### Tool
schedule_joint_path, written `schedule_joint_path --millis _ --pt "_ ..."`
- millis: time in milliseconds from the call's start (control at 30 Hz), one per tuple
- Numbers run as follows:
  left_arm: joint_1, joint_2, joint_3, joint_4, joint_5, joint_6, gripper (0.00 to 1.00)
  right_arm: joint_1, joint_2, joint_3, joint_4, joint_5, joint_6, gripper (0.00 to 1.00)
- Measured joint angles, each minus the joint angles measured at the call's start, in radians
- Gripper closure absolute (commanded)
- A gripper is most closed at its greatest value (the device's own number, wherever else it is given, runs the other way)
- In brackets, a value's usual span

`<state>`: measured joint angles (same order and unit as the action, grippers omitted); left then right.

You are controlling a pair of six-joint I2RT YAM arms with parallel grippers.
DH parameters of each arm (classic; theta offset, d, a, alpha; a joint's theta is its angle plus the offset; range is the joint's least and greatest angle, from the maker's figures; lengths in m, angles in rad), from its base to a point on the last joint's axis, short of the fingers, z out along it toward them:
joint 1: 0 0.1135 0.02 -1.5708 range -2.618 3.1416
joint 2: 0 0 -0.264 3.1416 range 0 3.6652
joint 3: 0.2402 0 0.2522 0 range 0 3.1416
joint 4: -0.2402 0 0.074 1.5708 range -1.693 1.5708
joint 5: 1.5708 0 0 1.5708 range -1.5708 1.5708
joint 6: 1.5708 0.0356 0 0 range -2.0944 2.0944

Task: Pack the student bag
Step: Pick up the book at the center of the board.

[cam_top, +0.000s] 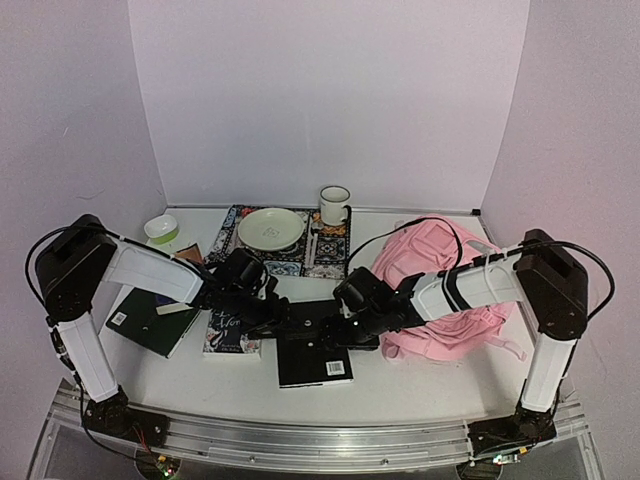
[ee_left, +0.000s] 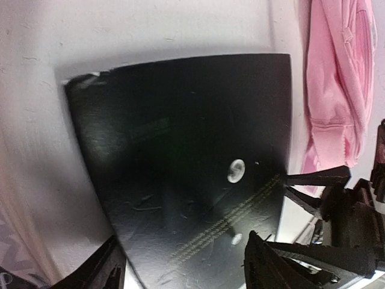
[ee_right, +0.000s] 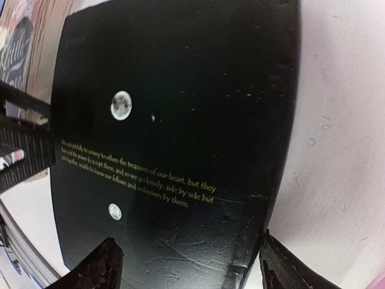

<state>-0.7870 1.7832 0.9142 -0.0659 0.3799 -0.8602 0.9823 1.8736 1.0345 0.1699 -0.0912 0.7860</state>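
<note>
A black book with a moon and gold lettering lies flat on the table near the front edge. Both grippers hang low over its far end. My left gripper is open, its fingers straddling the cover; midway between its fingertips is bare cover. My right gripper is open too, with one finger over the cover and one off its edge. The pink student bag lies slumped to the right of the book, under my right arm. It also shows in the left wrist view.
A blue book and a dark green book lie left of the black one. At the back a patterned placemat carries a pale plate and a white mug. A green bowl stands at the back left.
</note>
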Motion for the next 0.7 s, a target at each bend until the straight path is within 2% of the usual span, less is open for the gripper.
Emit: schedule_joint_path --millis 500,700 --pt "0.007 -0.144 -0.041 0.013 -0.001 -0.040 0.72 -0.009 -0.003 -0.038 0.119 0.011 0.066 0.21" --pt "0.007 -0.144 -0.059 0.024 -0.007 -0.060 0.96 -0.008 -0.032 -0.065 0.124 0.023 0.041 0.17"
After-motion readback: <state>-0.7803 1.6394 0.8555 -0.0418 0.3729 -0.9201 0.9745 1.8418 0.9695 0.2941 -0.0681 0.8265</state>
